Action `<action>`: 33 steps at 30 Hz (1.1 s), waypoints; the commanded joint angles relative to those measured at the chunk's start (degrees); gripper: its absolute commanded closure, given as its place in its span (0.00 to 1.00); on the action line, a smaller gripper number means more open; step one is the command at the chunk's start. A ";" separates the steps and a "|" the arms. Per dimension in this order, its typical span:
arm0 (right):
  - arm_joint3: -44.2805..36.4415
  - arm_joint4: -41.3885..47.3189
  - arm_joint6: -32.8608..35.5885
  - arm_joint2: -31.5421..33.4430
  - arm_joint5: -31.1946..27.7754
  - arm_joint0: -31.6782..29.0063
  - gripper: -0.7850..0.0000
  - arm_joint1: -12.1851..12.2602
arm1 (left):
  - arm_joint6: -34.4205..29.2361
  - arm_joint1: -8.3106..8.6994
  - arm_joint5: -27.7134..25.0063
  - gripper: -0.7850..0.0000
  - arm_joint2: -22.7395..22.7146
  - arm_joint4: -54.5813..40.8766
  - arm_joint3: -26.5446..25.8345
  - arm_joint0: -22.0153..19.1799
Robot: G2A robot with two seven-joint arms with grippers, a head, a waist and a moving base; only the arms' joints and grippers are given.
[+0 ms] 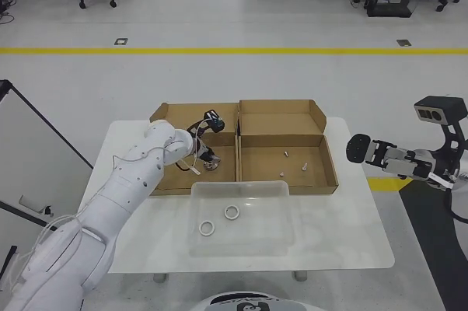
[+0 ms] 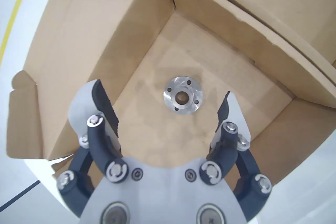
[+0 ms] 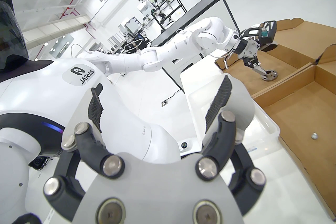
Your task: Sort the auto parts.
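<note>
Flange (image 2: 183, 97): bare metal, bright, with fine machining swirls on the face; reflective around the bore.
Left cardboard box (image 2: 86, 33): brown corrugated board, matt and slightly fibrous; cut edges are rough and torn in places.
Right cardboard box (image 1: 261, 167): same matt brown board.
Left gripper (image 2: 161, 91): smooth white plastic finger shells with a satin sheen. Pads (image 2: 105, 101) are black, rubber-like, ribbed and matt. Links are matt black; pins and screws are shiny metal.
Right gripper (image 3: 162, 82): same build; pads (image 3: 218, 101) finely ridged.
Tray (image 1: 242, 186): clear plastic, smooth, glossy.
Rings (image 1: 232, 211): white, smooth; material unclear.
Small fasteners (image 1: 304, 165): bright metal.
Table (image 1: 358, 233): white, smooth, faint sheen.
</note>
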 commanded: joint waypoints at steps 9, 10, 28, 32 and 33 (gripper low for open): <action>0.00 -0.01 0.00 0.00 0.00 0.00 0.00 0.00 | -17.33 5.00 -2.94 0.00 -12.28 -2.86 -22.31 7.30; 0.00 -0.01 0.00 0.00 0.00 0.00 0.00 0.00 | -19.20 5.48 -3.04 0.00 -13.60 -3.41 -25.13 8.54; 0.00 -0.01 0.00 0.00 0.00 0.00 0.00 0.00 | -31.59 12.46 1.30 0.00 -10.80 -18.16 -52.30 18.11; 0.00 -0.01 0.00 0.00 0.00 0.00 0.00 0.00 | -30.76 13.94 0.47 0.00 -9.56 -20.24 -54.11 17.79; 0.00 -0.01 0.00 0.00 0.00 0.00 0.00 0.00 | -30.76 13.94 0.47 0.00 -9.56 -20.24 -54.11 17.79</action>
